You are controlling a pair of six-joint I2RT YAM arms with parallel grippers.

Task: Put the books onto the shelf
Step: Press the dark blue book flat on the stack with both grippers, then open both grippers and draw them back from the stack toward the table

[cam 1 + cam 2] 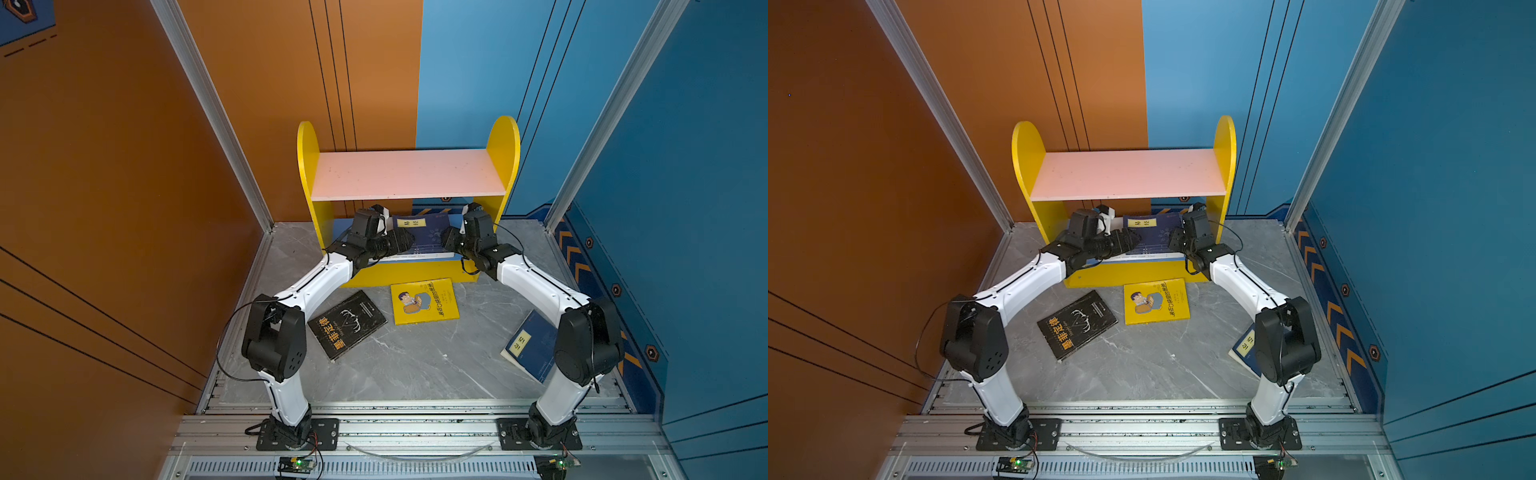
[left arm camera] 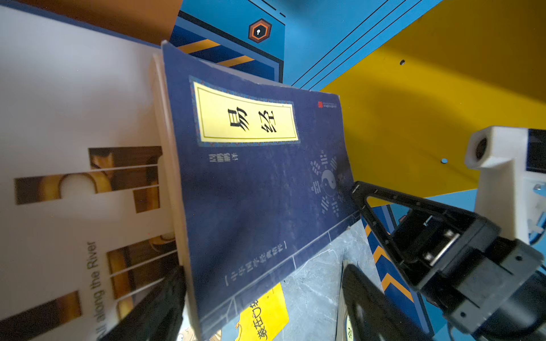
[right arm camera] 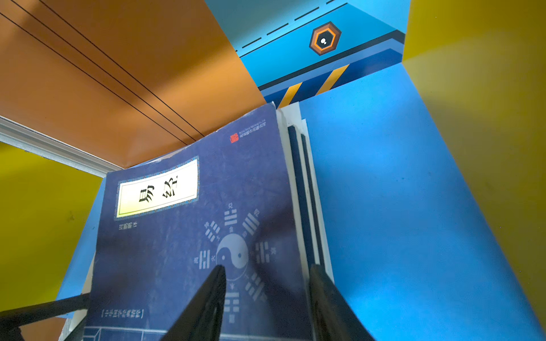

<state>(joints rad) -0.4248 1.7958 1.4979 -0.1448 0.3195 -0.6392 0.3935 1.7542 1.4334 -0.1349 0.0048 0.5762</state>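
Left gripper [image 2: 263, 270] gapes wide at the left side of the navy book [image 2: 251, 192], clamping nothing. The book tops a stack [image 3: 304, 192] on the blue lower board [image 3: 384, 206] of the shelf [image 1: 505, 153]. Right gripper [image 3: 267, 267], half-spread, straddles the stack's right edge; whether it clamps is unclear.

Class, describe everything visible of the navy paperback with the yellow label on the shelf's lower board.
The navy paperback has a matte cover with a yellow title label, pale trigram emblem and small red seal. It lies flat in a stack on the yellow shelf's blue lower board, over a white book with brown blocks. The right gripper straddles its edge.
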